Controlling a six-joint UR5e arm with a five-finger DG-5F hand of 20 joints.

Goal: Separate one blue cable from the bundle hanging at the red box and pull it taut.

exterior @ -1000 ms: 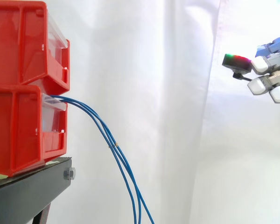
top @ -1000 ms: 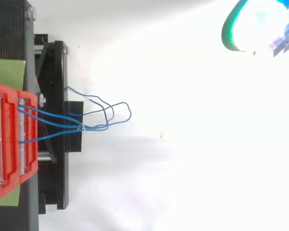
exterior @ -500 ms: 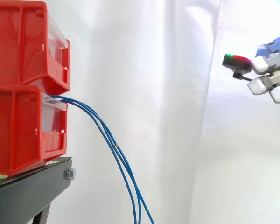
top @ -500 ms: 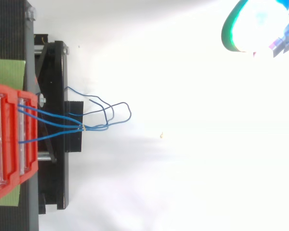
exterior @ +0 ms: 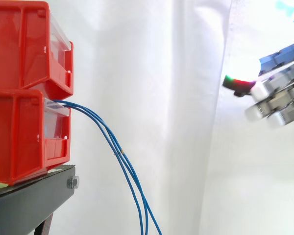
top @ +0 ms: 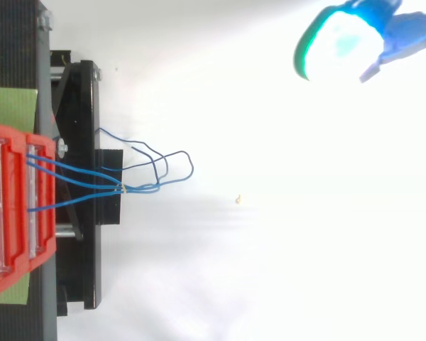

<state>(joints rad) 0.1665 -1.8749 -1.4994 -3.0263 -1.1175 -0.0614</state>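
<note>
My robot hand, fingers apart and empty, hovers well clear | blue cables hang bundled from the lower red box past the stand's edge | none separated, none taut yet.

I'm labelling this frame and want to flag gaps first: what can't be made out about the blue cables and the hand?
- Blue cables: their lower ends are cut off by the side view's bottom edge, though the strands run far enough apart there to count.
- Their start is hidden inside the lower red bin.
- Hand: its palm and wrist are cut off by the side view's right edge; in the top view its own glow blurs it.
</note>
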